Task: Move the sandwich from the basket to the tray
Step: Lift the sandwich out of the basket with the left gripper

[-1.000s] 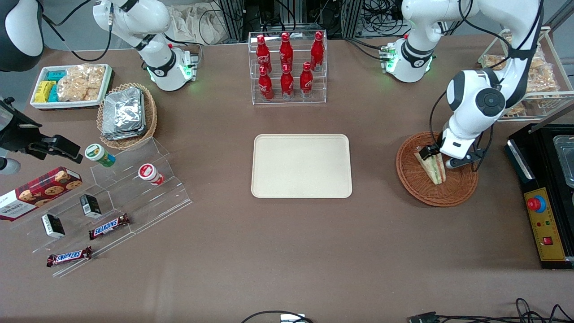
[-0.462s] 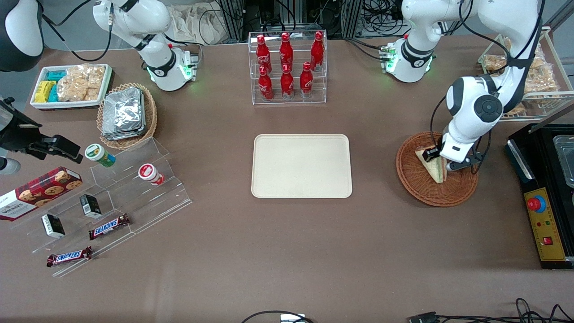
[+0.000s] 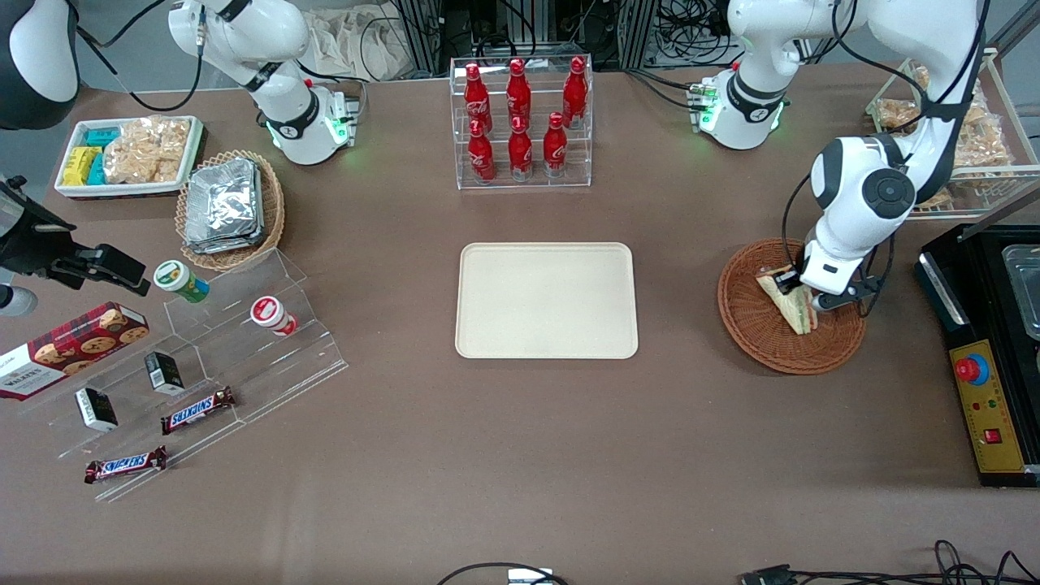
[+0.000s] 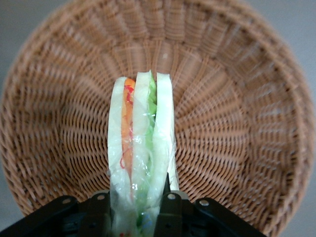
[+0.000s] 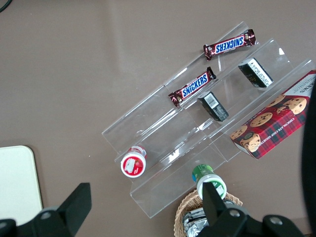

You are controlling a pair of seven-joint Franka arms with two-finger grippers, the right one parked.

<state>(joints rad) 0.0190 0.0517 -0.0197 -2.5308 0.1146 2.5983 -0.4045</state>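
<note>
The sandwich [image 3: 790, 301] is a clear-wrapped white-bread wedge with green and orange filling, in the round reddish-brown wicker basket [image 3: 751, 325] toward the working arm's end of the table. My left gripper [image 3: 800, 291] is over the basket, shut on the sandwich's wide end. In the left wrist view the sandwich [image 4: 140, 143] stands on edge between the black fingers [image 4: 169, 210], with the basket's weave [image 4: 237, 123] beneath. The cream-beige tray [image 3: 546, 300] lies at the table's middle, bare.
A clear rack of red bottles [image 3: 520, 122] stands farther from the camera than the tray. A black machine with a red button [image 3: 987, 357] sits beside the basket. A wire rack of snack bags [image 3: 967, 138] is near the arm. Snack shelves [image 3: 203, 357] and a foil-packet basket [image 3: 230, 207] lie toward the parked arm's end.
The gripper came down onto the sandwich's wide end and closed on it. The sandwich has shifted and tilted slightly in the basket.
</note>
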